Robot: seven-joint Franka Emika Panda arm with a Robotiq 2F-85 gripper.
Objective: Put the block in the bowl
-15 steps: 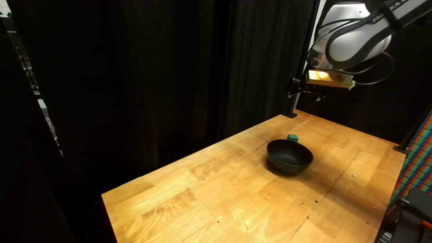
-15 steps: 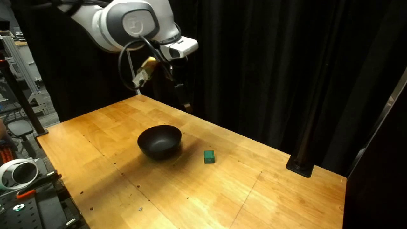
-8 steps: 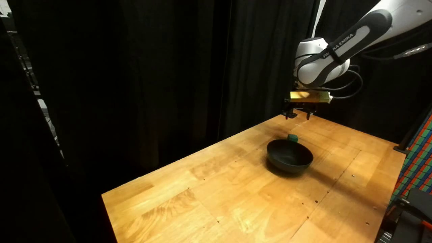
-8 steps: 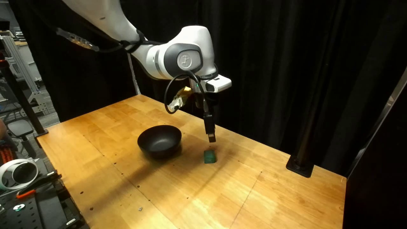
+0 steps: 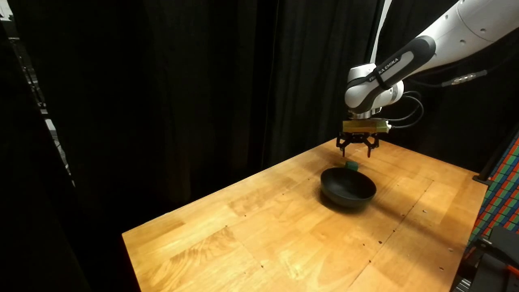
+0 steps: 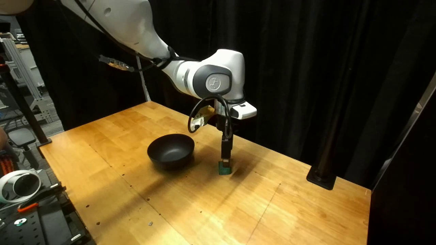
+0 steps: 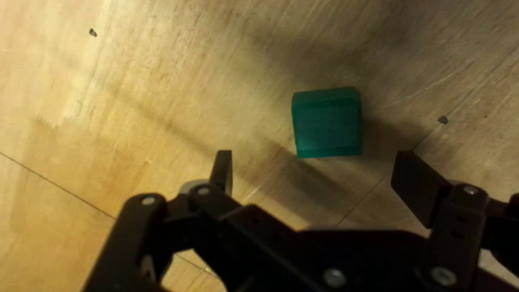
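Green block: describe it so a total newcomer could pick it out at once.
On the wooden table, in an exterior view, find the round black bowl. To its right in that picture, apart from it and beneath the open gripper, sits the green block. It is boxy, far smaller than the bowl, and the only green thing on the table.

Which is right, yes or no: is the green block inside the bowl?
No, the block sits on the table, outside the black bowl.

Green block [image 7: 327,127], black bowl [image 6: 170,154]
Honey-brown wood grain runs across the tabletop [image 5: 259,239]; the arm [image 6: 136,30] is white with grey, the gripper [image 5: 357,156] black with touches of red, the curtain [image 5: 202,81] black, the brick-patterned surface [image 5: 505,188] red, green and blue
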